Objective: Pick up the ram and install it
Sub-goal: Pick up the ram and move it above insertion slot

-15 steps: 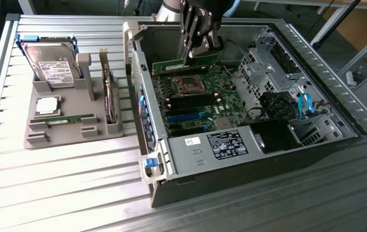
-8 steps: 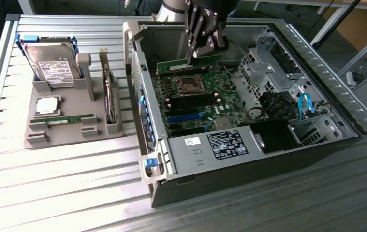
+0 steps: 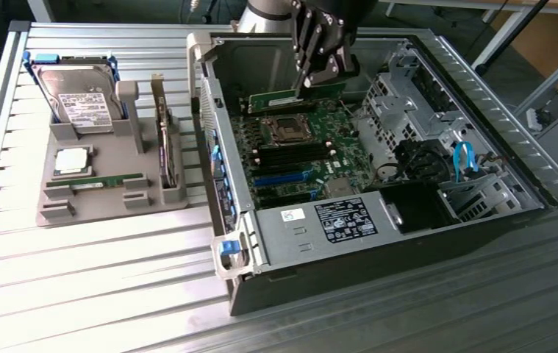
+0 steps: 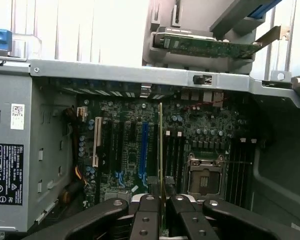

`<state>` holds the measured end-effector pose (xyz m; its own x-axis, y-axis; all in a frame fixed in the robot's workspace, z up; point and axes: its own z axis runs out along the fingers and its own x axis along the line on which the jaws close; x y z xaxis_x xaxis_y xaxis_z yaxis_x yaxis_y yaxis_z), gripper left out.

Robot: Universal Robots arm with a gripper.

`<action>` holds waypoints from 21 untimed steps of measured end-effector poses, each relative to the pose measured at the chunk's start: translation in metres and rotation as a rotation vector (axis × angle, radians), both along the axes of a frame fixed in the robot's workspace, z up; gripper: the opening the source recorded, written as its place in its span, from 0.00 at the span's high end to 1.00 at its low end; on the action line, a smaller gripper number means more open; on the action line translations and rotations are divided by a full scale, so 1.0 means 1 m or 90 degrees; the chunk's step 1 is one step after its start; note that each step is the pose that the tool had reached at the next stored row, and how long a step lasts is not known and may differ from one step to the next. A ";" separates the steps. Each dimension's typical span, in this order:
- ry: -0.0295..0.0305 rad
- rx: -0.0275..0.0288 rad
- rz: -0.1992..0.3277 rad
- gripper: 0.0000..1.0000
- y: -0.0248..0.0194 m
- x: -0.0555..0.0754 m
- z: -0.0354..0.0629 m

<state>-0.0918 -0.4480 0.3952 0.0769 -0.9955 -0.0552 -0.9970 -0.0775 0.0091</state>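
Note:
The ram (image 3: 284,98) is a thin green stick held on edge inside the open computer case (image 3: 259,243), over the motherboard (image 3: 303,165) beside the processor socket (image 3: 284,131). My gripper (image 3: 308,82) reaches down from above and is shut on it. In the wrist view the ram (image 4: 160,150) shows edge-on as a narrow line between the black fingers (image 4: 145,220) of my gripper (image 4: 161,202). It runs along the black memory slots (image 4: 176,150) next to the socket (image 4: 205,177). It hangs above the slots and does not touch one.
A grey holder (image 3: 102,202) at the exterior view's left carries a hard drive (image 3: 82,103), a square silver processor (image 3: 73,162), another green stick (image 3: 107,180) and an upright card (image 3: 166,147). The case holds a power supply (image 3: 342,220) and a drive cage (image 3: 411,103).

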 end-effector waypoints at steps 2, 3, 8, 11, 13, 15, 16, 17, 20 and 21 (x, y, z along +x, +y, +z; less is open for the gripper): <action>0.0001 0.0000 0.000 0.87 0.0000 0.007 0.0000; 0.0000 0.0000 0.000 0.87 0.0000 0.010 0.0000; 0.0000 0.0000 0.000 0.87 0.0000 0.019 -0.0001; 0.0000 0.0000 0.000 0.87 0.0000 0.025 -0.0001; 0.0001 0.0000 0.000 0.87 0.0000 0.030 -0.0001; 0.0001 0.0000 0.000 0.87 0.0000 0.036 -0.0001; 0.0001 0.0000 0.000 0.87 0.0000 0.040 -0.0001; 0.0001 0.0000 0.000 0.87 0.0000 0.043 -0.0002; 0.0001 0.0000 0.000 0.87 0.0000 0.049 -0.0002; 0.0001 0.0000 0.000 0.87 0.0000 0.052 -0.0002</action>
<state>-0.0398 -0.4479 0.3950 0.0768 -0.9955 -0.0552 -0.9970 -0.0775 0.0092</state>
